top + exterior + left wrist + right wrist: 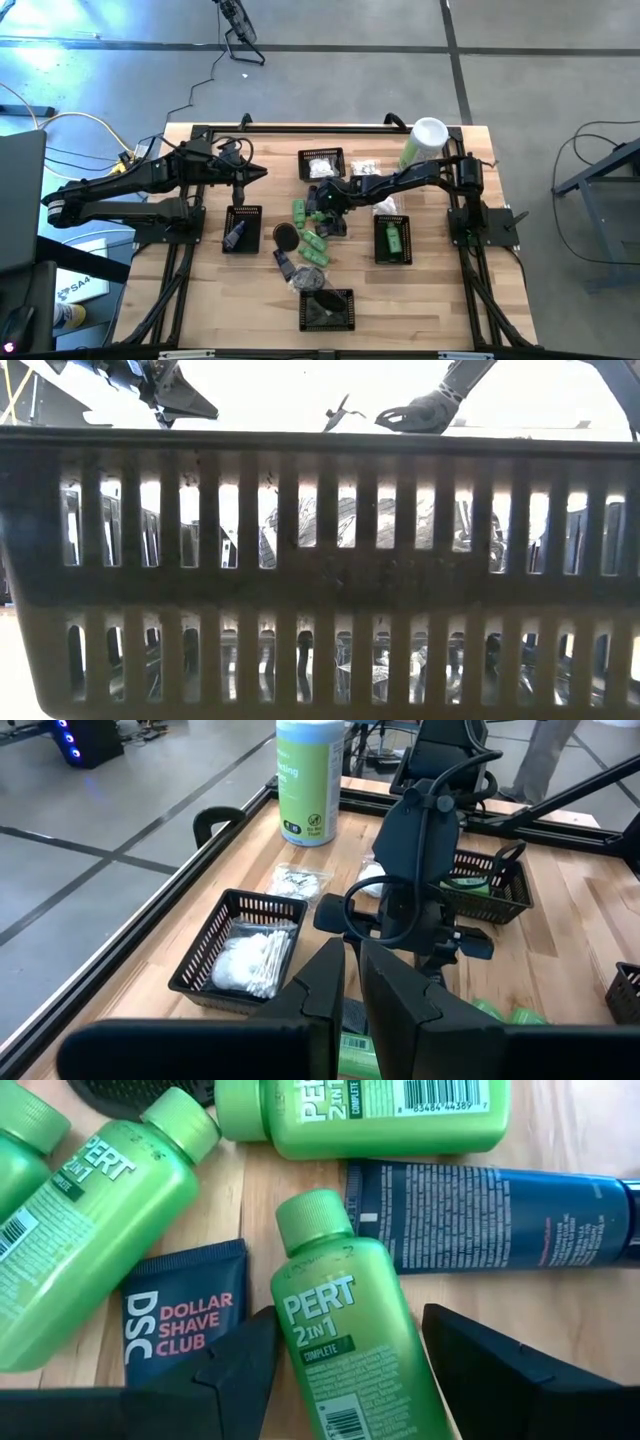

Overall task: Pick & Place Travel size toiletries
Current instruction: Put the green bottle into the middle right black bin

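Note:
Several bright green little bottles lie loose on the wooden table's middle [312, 240], next to a dark blue tube [490, 1210] and a black packet [185, 1320]. My right gripper [350, 1370] [322, 208] slants down over them, open, with one finger on either side of one lying green bottle [340, 1330], whose cap points away from the gripper. A gap shows between that bottle and one finger [480, 1370]. My left gripper [352, 990] [255, 173] hangs shut and empty above the table's left part. My right gripper has one finger [245, 1365] right at the lower side of the green bottle's body [290, 1340]. Whether it touches the bottle, I cannot tell. The bottle lies flat on the table, along the fingers.
Black mesh baskets stand around the pile: one with white packets [320, 163], one with a dark tube [242, 228], one with a green bottle [392, 238], one at the front [327, 308] that fills the low view [320, 580]. A tall pale-green canister [420, 145] stands far right.

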Controlling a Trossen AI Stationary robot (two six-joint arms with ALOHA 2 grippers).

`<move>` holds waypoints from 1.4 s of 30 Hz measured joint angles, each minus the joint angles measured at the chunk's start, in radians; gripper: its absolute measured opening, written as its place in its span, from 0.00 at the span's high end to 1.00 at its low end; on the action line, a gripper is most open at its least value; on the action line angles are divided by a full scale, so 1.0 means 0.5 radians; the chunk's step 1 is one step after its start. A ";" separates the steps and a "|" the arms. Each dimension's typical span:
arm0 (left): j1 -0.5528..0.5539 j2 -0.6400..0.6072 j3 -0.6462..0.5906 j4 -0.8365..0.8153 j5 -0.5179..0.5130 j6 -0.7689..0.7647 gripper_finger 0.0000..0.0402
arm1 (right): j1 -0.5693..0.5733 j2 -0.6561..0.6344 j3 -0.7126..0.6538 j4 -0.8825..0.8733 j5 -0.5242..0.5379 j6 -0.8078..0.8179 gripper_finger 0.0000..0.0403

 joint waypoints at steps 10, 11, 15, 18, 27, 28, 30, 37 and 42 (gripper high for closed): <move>0.000 0.000 0.000 0.000 0.001 0.001 0.92 | 0.000 0.000 0.001 0.001 0.000 0.000 0.41; 0.000 -0.001 0.000 0.000 0.001 0.001 0.92 | 0.000 0.000 0.001 0.001 0.000 0.000 0.41; 0.000 0.000 0.000 0.000 0.001 0.001 0.92 | 0.000 0.000 0.001 0.002 -0.002 0.000 0.41; 0.000 0.000 0.000 0.000 0.002 0.001 0.92 | 0.000 0.000 0.001 0.002 -0.006 -0.001 0.41; 0.000 0.000 0.000 0.000 0.004 0.000 0.92 | 0.000 -0.001 0.002 0.002 -0.008 -0.002 0.55; 0.000 0.000 0.000 0.000 0.008 0.000 0.92 | 0.000 -0.001 0.002 0.002 -0.008 -0.002 0.57; 0.000 0.000 0.000 0.000 0.009 0.000 0.92 | 0.000 -0.001 0.004 0.002 -0.008 -0.012 0.59; 0.000 -0.001 0.000 0.000 0.008 0.000 0.92 | 0.000 -0.001 0.005 0.000 -0.008 -0.016 0.56; 0.000 0.000 0.000 0.000 0.008 0.000 0.92 | 0.000 -0.001 0.004 -0.002 -0.008 0.008 0.55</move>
